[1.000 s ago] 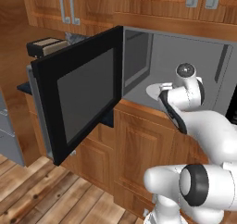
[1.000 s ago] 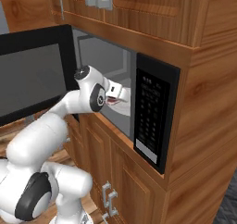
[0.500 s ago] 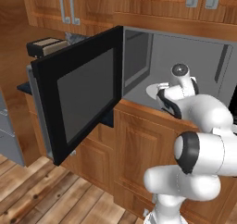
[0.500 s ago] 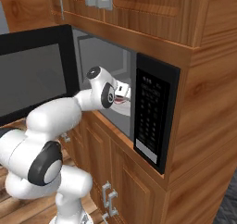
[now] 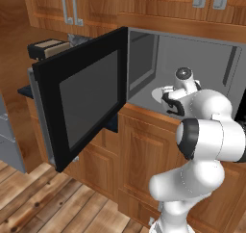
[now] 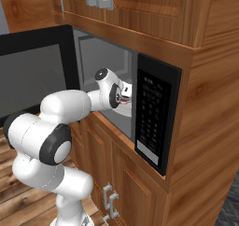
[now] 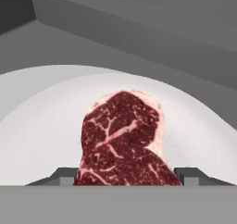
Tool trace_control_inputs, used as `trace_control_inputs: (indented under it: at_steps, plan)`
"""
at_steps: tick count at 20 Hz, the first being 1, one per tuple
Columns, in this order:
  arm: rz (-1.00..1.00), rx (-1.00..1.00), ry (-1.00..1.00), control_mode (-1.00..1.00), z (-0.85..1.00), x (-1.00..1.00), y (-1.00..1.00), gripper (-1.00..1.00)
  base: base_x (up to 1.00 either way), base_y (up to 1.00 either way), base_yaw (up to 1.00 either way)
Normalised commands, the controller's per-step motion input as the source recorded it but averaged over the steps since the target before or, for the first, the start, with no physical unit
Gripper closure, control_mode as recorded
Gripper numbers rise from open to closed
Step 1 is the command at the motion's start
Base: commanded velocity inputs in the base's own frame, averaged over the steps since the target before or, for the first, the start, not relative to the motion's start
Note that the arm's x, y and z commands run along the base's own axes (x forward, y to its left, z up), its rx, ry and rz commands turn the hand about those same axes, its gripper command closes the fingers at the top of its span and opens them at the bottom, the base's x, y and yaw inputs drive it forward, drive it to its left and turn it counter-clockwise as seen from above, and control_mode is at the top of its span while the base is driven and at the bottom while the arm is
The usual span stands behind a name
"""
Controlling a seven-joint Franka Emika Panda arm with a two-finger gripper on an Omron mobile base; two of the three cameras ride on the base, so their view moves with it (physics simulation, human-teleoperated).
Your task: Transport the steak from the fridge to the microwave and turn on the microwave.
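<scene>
The microwave (image 5: pixel 206 58) stands with its black-framed door (image 5: pixel 86 99) swung wide open to the left. Its black control panel (image 6: pixel 151 122) is on the right. My gripper (image 5: pixel 169 103) reaches into the grey cavity, just above a white plate (image 5: pixel 157 93). In the hand view the dark red, marbled steak (image 7: pixel 121 140) sits between my two fingertips (image 7: pixel 60 174), and my gripper (image 7: pixel 125 177) is shut on it across its width. A bit of the steak (image 6: pixel 122 99) also shows at the hand, over the plate (image 6: pixel 125 111). The fridge is at the far left edge.
The open door juts far out over the wooden floor (image 5: pixel 33 203). Wooden cupboards (image 5: pixel 144 145) lie below the microwave and above it. A toaster (image 5: pixel 48 48) stands on the dark counter behind the door. The grey fridge (image 5: pixel 6 140) shows at the far left edge.
The arm has reached forward, its elbow rising. The hand with the steak has shifted slightly deeper over the plate inside the cavity.
</scene>
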Motion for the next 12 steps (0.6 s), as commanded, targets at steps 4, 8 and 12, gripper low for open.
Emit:
trace_control_inputs:
  at_steps: [4, 8, 12]
  plan:
    - [0.0, 0.0, -0.04, -1.0, 0.0, 0.0, -0.2, -1.0, 0.0, 0.0, 0.0]
    - [0.0, 0.0, -0.18, -1.0, 0.06, -0.06, -0.1, -1.0, 0.0, 0.0, 0.0]
    - [0.0, -0.07, -0.56, -1.0, 0.25, -0.3, 0.14, -1.0, 0.0, 0.0, 0.0]
